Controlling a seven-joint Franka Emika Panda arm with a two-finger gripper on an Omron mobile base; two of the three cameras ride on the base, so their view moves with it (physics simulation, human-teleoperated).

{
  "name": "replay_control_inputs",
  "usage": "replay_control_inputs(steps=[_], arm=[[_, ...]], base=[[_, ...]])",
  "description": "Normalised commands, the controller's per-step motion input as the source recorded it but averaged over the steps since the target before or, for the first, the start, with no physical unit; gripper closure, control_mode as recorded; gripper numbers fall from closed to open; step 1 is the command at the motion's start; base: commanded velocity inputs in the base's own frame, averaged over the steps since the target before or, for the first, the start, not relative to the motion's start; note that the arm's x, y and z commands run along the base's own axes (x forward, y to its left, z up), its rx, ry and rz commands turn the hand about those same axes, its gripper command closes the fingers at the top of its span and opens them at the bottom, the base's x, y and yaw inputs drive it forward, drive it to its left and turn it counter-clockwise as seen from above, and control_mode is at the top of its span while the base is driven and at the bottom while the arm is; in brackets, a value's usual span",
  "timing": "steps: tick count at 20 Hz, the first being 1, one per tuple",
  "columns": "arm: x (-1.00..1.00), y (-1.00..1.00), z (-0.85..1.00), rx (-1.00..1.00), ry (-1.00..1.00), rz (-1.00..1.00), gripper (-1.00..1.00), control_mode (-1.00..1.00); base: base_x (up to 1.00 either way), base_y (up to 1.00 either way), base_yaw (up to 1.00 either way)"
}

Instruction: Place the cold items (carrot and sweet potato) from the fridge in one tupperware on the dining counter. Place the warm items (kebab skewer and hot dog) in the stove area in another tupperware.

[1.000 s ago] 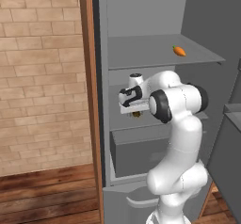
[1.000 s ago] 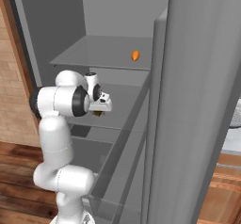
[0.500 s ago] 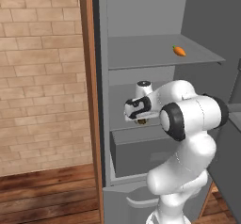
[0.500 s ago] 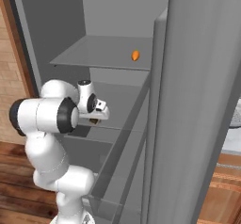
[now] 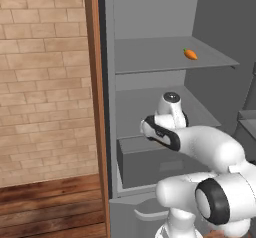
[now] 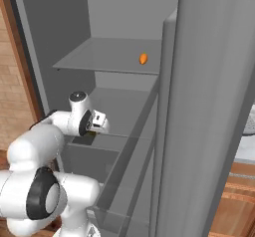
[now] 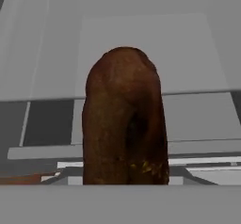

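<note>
1. Sweet potato point(image 7: 124, 119) stands huge and close in the hand view, rising from 6 o'clock up past centre; judged to be in the grasp of the gripper point(image 6: 94, 131), carried low in front of the fridge point(image 5: 150, 12) middle shelf point(image 5: 150, 107).
2. Fingers: hidden behind the sweet potato in the hand view, too small to read in the base views. Judged clamped on the sweet potato partway shut, but actual contact cannot be seen.
3. Handling guess: stiff, dense, fairly heavy for its size; won't squash. Skin looks rough and matte, so decent friction, not slippery.
4. Shape: fat, rounded oblong with a blunt dome end, dark dent near the middle, yellowish flecks low at 5 o'clock. Best hold is across the thick middle, not the tapering end, so it can't pivot or slide out.
5. Carrot point(image 5: 190, 54) lies on the upper shelf point(image 5: 165, 57), at 2 o'clock from the wrist in the left base view; small, orange, tapered, smooth; light and hard, likely to roll.
6. Fridge interior is flat grey, smooth; shelves thin, hard panels. Brick wall point(image 5: 45, 82) and wood floor point(image 5: 50, 202) at 9 o'clock.
</note>
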Motion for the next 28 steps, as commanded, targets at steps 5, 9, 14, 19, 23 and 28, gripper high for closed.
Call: replay_control_inputs(steps=[5,9,14,19,23,28], arm=[[-0.74,-0.04,0.77,0.03,-0.02,0.00,1.00,-1.00],[-0.73,-0.06,0.77,0.02,0.00,0.00,1.00,-1.00],[-0.71,-0.08,0.75,0.00,0.00,0.00,1.00,-1.00],[-0.68,-0.05,0.76,0.00,0.00,0.00,1.00,-1.00],[-0.55,0.00,0.83,0.00,0.00,0.00,1.00,-1.00],[-0.44,0.00,0.68,0.00,-0.01,0.00,1.00,-1.00]], base=[[0.00,0.00,0.00],[0.00,0.00,0.00],[0.00,0.00,0.00],[0.00,0.00,0.00],[0.00,0.00,0.00],[0.00,0.00,0.00]])
